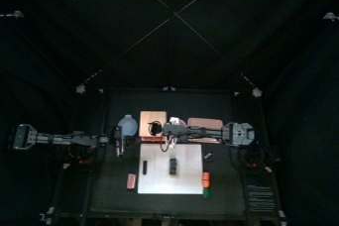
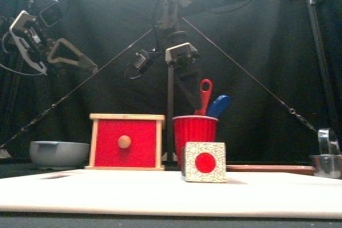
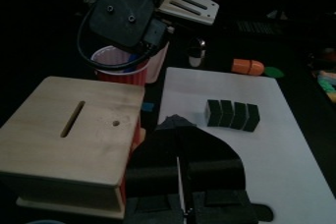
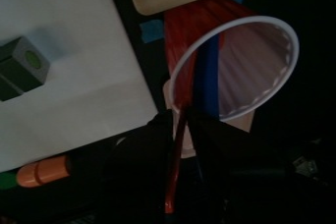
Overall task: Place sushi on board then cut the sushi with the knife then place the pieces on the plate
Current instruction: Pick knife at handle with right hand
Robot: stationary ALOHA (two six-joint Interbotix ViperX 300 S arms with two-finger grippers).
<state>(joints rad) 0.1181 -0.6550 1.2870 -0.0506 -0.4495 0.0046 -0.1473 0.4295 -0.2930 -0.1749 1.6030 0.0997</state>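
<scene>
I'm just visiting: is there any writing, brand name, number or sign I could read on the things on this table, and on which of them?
None: nothing on the table carries text that can be read.
The pale wooden box with a red drawer front, the red plastic cup and the white cutting board are plain.
The dark green toy sushi roll shows only a red dot on its white end.

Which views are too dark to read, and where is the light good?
Top view: dim, only the board bright. Front view: cup, box and sushi well lit against black curtain. Left wrist view: board and box lit, foreground dark. Right wrist view: cup's inside bright, surroundings black.
</scene>
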